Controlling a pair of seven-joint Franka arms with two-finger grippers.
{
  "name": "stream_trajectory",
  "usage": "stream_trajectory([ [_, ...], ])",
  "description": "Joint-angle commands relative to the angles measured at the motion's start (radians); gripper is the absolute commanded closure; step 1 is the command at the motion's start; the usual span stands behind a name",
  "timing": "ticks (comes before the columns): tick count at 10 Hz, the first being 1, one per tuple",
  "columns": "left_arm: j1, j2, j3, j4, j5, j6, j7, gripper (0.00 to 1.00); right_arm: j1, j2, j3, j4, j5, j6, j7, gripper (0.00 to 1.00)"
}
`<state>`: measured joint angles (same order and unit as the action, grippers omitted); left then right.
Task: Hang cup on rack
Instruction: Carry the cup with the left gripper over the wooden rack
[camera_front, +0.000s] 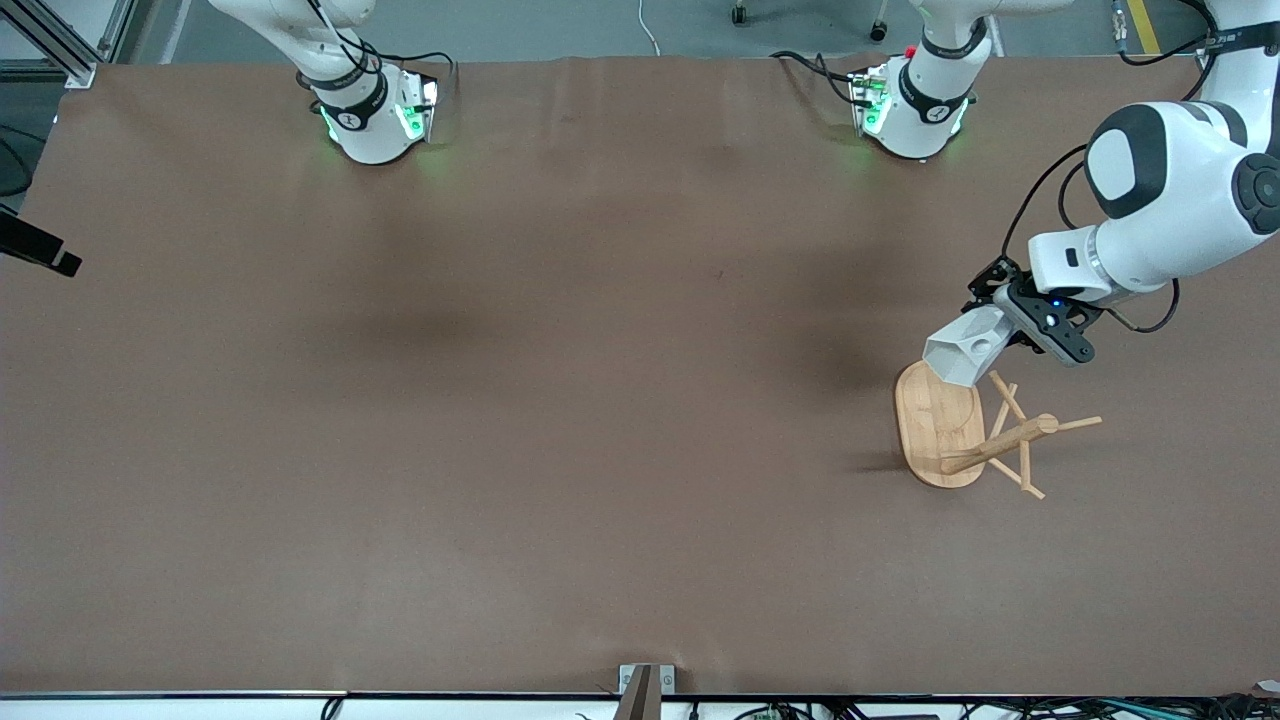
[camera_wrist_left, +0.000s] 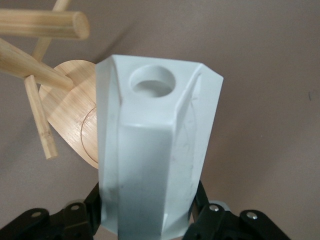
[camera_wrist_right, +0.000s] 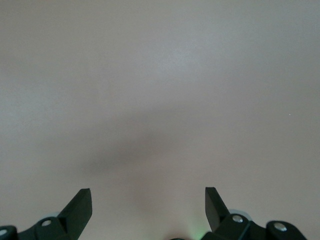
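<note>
Cup (camera_front: 962, 347) sits clamped in left gripper (camera_front: 1010, 330) over rack (camera_front: 940, 425).

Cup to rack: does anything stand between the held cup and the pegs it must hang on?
Nothing visible does. The left gripper is shut on the cup, in the air over the rack, well above its oval base. Only open air lies between the cup and the nearest pegs. The right gripper waits open over bare table.
</note>
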<state>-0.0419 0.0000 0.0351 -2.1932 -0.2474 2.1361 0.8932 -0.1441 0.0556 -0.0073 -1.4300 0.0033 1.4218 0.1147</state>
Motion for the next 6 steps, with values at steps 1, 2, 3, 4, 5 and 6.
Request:
stream_trajectory([
  [1, -0.001, 0.040, 0.002, 0.053, -0.032, 0.008, 0.029, 0.99, 0.005, -0.013, -0.014, -0.006, 0.012, -0.009, -0.041, 0.00],
  [2, -0.009, 0.046, 0.002, 0.067, -0.068, 0.008, 0.029, 0.99, 0.009, -0.014, -0.014, -0.007, 0.012, -0.010, -0.082, 0.00],
  [3, -0.012, 0.055, 0.000, 0.072, -0.076, 0.008, 0.041, 0.99, 0.009, -0.013, -0.014, -0.007, 0.011, -0.001, -0.090, 0.00],
  [4, -0.010, 0.064, 0.000, 0.078, -0.078, 0.008, 0.061, 0.99, 0.009, -0.013, -0.013, -0.007, 0.010, -0.007, -0.092, 0.00],
  [5, -0.010, 0.080, 0.000, 0.088, -0.078, 0.008, 0.061, 0.99, 0.009, -0.014, -0.013, -0.012, 0.001, -0.009, -0.095, 0.00],
  [6, -0.010, 0.092, 0.000, 0.098, -0.079, 0.008, 0.061, 0.99, 0.011, -0.014, -0.007, -0.013, -0.005, -0.006, -0.096, 0.00],
])
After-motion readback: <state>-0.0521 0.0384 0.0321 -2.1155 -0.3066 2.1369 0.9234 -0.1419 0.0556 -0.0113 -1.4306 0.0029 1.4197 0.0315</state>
